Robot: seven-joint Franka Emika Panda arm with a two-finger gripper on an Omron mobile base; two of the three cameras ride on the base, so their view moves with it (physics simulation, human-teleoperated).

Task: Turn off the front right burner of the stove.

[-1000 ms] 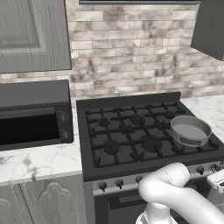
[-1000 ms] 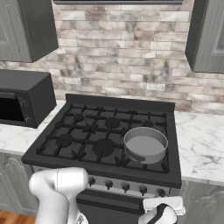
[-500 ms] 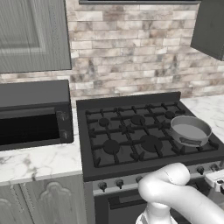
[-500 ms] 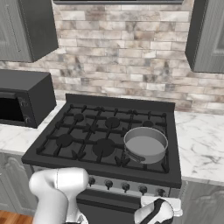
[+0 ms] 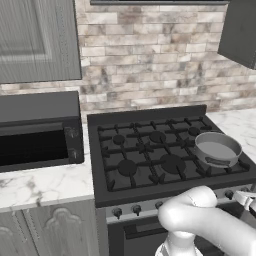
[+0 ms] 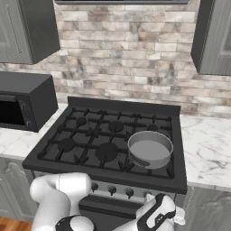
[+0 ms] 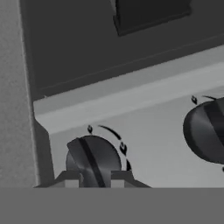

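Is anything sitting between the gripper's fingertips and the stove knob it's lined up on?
Nothing: in the hand view the gripper stands right at the knob on the stove front panel, with no object between them.

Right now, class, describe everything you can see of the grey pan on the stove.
The pan is a round, shallow, flat-bottomed vessel with straight walls, dull grey like metal, and looks empty. A short dark clasp lies flat along its near wall, below the rim. It sits upright on the black grates over the front right burner of the stove, touching only the grates. The tool is low at the stove's front, by a knob, well apart from it.
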